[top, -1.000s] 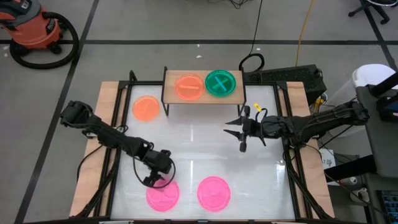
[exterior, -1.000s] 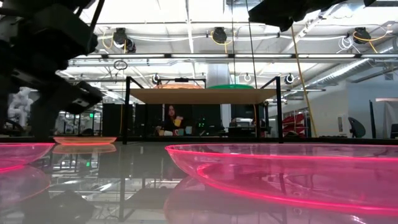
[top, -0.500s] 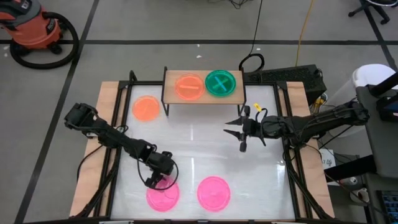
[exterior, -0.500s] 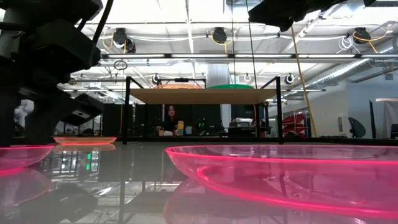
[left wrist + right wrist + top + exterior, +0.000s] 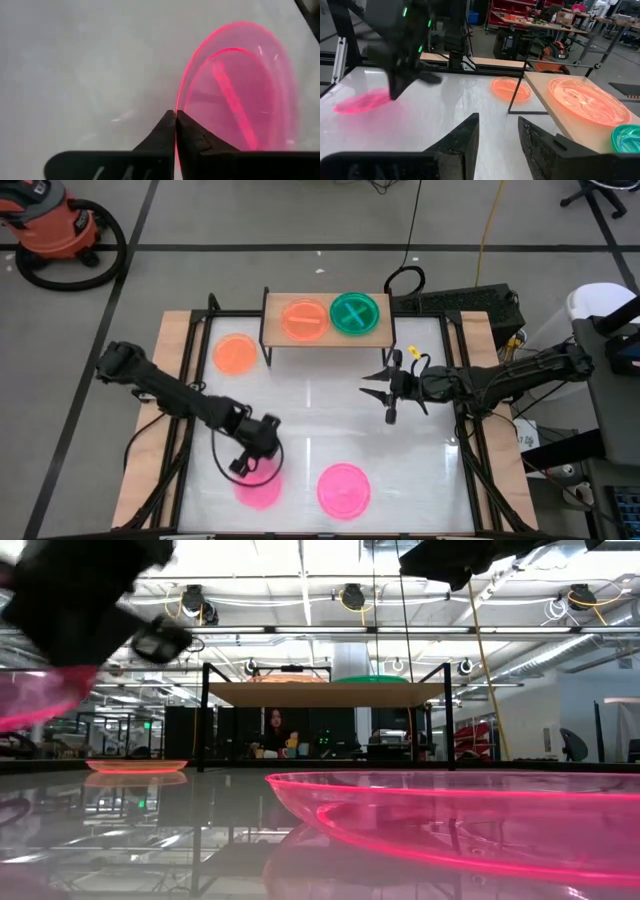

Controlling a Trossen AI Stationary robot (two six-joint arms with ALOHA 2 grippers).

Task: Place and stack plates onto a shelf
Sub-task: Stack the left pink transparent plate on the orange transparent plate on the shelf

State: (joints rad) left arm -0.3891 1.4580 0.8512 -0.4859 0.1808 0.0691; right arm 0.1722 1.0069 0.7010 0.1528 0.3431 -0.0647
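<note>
Risk sits with the thin rim grip: left end effector (image 5: 252,463) is pinched on the edge of a pink plate (image 5: 240,95), which hangs tilted just above the tabletop (image 5: 320,415), near its front left. It looks lifted clear, though motion blur makes that uncertain. A fast swing toward the shelf (image 5: 385,335) could slip or drop it. Right end effector (image 5: 385,393) waits mid-tabletop, fingers apart, holding nothing. Second pink plate (image 5: 343,489) lies flat beside.
</note>
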